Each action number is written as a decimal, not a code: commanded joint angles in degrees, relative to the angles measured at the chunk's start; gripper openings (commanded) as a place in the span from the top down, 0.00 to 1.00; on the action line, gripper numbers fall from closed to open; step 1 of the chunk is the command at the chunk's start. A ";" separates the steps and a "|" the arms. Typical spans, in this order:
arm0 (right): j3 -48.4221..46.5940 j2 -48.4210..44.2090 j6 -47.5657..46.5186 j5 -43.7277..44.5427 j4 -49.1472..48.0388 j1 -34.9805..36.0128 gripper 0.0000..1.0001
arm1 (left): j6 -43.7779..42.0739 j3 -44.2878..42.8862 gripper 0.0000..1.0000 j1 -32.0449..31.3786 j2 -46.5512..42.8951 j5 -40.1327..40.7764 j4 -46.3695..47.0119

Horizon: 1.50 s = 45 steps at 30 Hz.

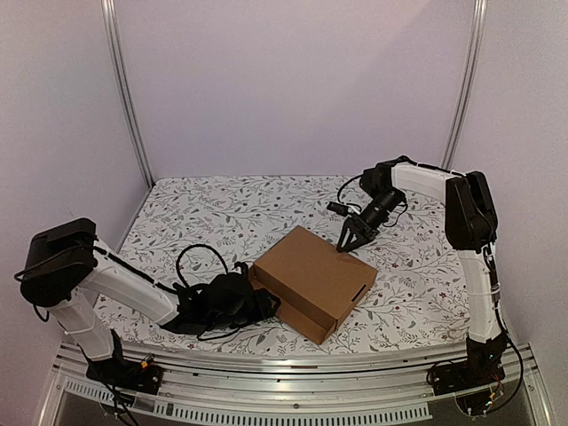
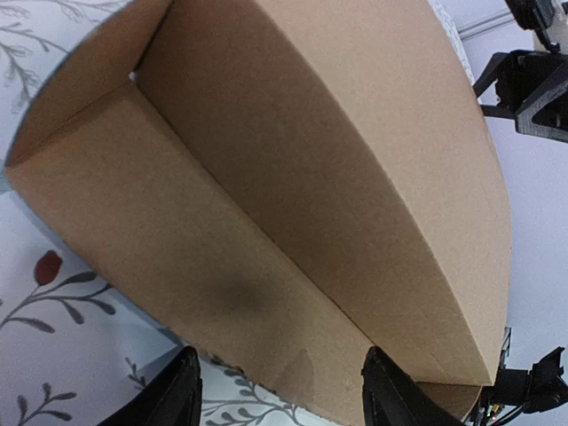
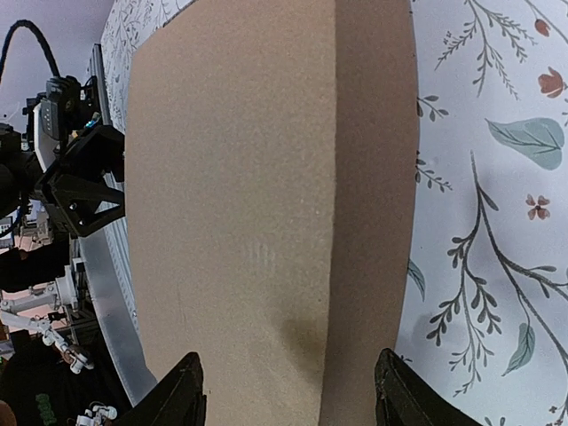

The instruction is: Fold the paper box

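The paper box [image 1: 312, 277] is a brown cardboard box lying on the floral cloth with its lid down but its near-left flap still open, set at an angle in the middle of the table. My left gripper [image 1: 256, 300] is low at its near-left corner. In the left wrist view the box's side wall [image 2: 204, 257] and lid fill the frame just ahead of the open left gripper [image 2: 284, 398], which holds nothing. My right gripper [image 1: 351, 240] hovers at the box's far right edge. In the right wrist view the right gripper [image 3: 293, 401] is open over the lid's edge [image 3: 333, 222], gripping nothing.
The floral tablecloth [image 1: 213, 209] covers the table. An aluminium rail [image 1: 293, 359] runs along the near edge, and metal posts [image 1: 127, 98] stand at the back corners. Black cables [image 1: 197, 257] loop beside the left arm.
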State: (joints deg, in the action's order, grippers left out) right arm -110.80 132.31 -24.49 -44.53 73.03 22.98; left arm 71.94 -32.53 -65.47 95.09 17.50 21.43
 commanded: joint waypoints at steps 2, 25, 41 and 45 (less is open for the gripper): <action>1.30 2.56 -0.25 -5.64 1.00 0.05 0.36 | -6.02 0.60 0.38 0.26 3.60 -3.05 14.88; 8.75 -1.85 1.00 -3.90 -4.00 5.22 0.45 | -18.47 -7.66 0.35 0.07 4.12 -7.59 17.04; 9.53 -1.92 2.16 -2.62 -5.25 6.94 0.46 | -18.51 -10.55 0.26 2.74 5.64 -12.40 14.23; 9.21 -1.96 2.35 -2.58 -5.19 4.82 0.46 | -22.58 -10.84 0.00 1.35 0.73 -12.64 5.17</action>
State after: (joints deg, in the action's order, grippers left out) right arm -102.78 129.71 -23.11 -43.83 66.30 25.45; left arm 53.52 -39.90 -64.16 100.92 5.17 29.19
